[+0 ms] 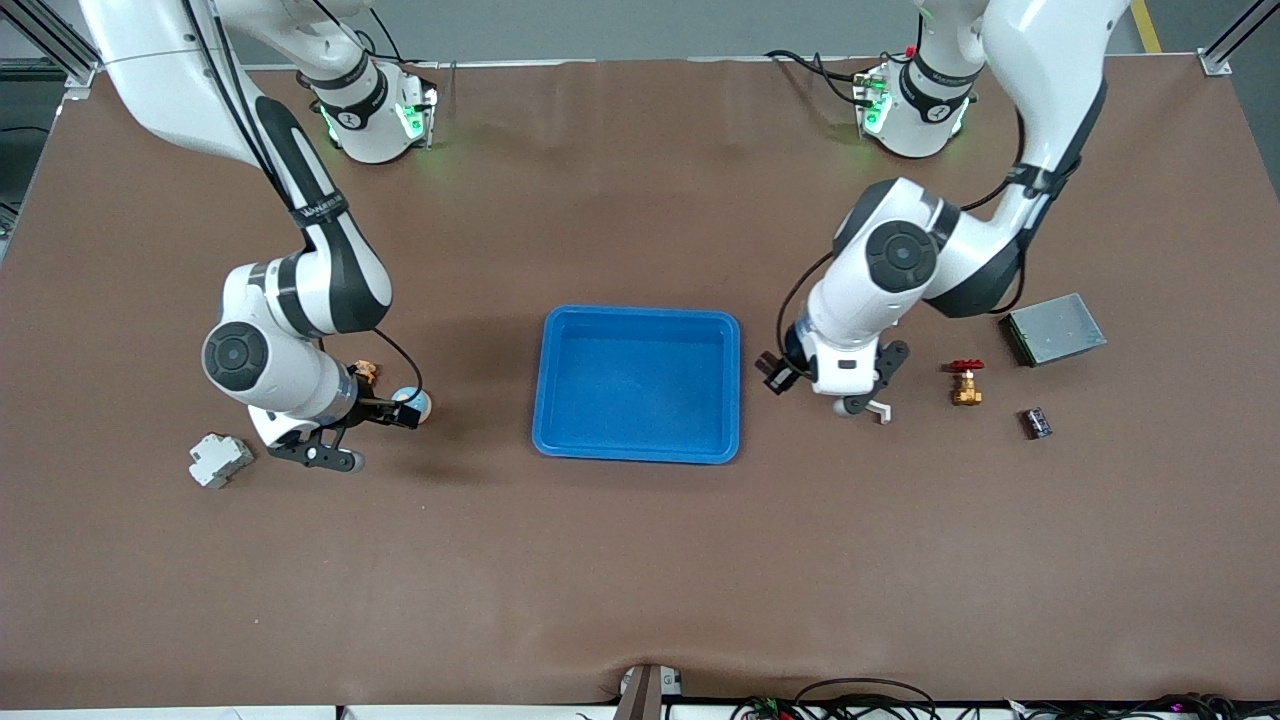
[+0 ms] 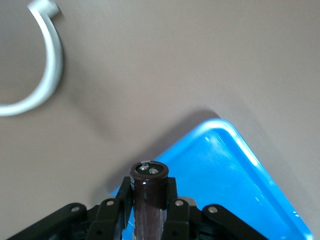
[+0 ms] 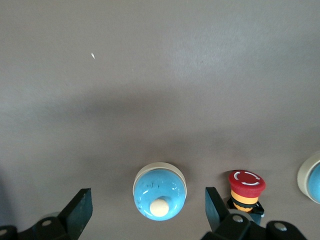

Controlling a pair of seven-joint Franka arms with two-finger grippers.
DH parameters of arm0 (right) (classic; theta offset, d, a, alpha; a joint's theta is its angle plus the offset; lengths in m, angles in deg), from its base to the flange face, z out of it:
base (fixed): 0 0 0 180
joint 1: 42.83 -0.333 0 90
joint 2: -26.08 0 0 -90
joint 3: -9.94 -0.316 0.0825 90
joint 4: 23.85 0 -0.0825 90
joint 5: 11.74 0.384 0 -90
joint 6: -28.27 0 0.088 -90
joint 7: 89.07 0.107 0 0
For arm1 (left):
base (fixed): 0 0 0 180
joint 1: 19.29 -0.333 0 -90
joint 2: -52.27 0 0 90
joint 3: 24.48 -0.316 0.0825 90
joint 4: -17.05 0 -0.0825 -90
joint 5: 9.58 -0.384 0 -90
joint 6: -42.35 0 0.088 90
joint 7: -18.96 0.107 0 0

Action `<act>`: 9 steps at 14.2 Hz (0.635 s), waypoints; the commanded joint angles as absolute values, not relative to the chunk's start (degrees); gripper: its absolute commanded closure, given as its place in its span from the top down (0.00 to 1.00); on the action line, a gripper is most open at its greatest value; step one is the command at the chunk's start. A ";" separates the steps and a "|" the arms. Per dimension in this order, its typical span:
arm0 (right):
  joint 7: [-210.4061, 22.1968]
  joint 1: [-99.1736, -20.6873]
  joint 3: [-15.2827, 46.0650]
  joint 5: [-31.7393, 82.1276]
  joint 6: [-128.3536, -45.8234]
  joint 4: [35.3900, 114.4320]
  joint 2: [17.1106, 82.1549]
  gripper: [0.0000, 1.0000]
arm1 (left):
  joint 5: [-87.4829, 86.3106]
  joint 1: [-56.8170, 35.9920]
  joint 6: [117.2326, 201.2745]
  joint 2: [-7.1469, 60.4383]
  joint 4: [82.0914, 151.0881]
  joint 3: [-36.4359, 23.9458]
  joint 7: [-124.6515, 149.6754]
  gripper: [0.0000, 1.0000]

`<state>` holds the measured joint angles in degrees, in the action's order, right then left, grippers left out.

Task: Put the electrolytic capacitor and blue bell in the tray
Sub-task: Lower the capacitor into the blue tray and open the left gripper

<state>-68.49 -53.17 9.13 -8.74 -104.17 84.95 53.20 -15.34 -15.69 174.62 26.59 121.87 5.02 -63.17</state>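
Note:
The blue tray (image 1: 640, 313) lies in the middle of the table, and one corner of it shows in the left wrist view (image 2: 235, 170). My left gripper (image 2: 149, 189) is shut on the dark brown electrolytic capacitor (image 2: 149, 175). It holds the capacitor (image 1: 778, 372) over the table, just beside the tray's edge toward the left arm's end. My right gripper (image 3: 147, 205) is open. Its fingers are still well above the blue bell (image 3: 159, 191) without touching it. The bell (image 1: 413, 405) sits on the table toward the right arm's end.
A red emergency-stop button (image 3: 246, 187) and a second blue bell (image 3: 312, 177) sit beside the bell. A white breaker (image 1: 218, 460) lies near the right gripper. A white ring clip (image 1: 872, 408), a brass valve (image 1: 966, 383), a dark component (image 1: 1036, 423) and a grey metal box (image 1: 1055, 328) lie toward the left arm's end.

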 commanded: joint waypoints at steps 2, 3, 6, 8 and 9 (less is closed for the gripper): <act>-68.51 -54.52 9.41 -9.45 -107.86 88.91 52.54 1.00 | -17.14 -9.55 173.40 19.41 114.19 3.82 -71.99 0.00; -68.51 -54.61 9.41 -9.45 -108.66 89.61 52.45 1.00 | -17.48 -7.62 173.40 18.27 113.13 2.86 -73.48 0.00; -68.59 -54.70 9.41 -9.54 -109.10 90.50 52.53 1.00 | -19.50 -3.48 173.40 15.27 112.50 1.10 -78.49 0.00; -68.59 -54.70 9.41 -9.72 -109.28 90.85 52.54 1.00 | -20.83 -2.33 173.22 14.22 113.11 0.74 -80.17 0.00; -68.59 -54.70 9.41 -9.72 -109.63 90.94 52.62 1.00 | -20.83 -1.89 173.22 13.34 113.20 0.48 -80.70 0.00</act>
<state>-68.51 -54.33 9.13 -8.88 -108.57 89.90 53.28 -19.43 -3.00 174.57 14.73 114.55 1.34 -78.99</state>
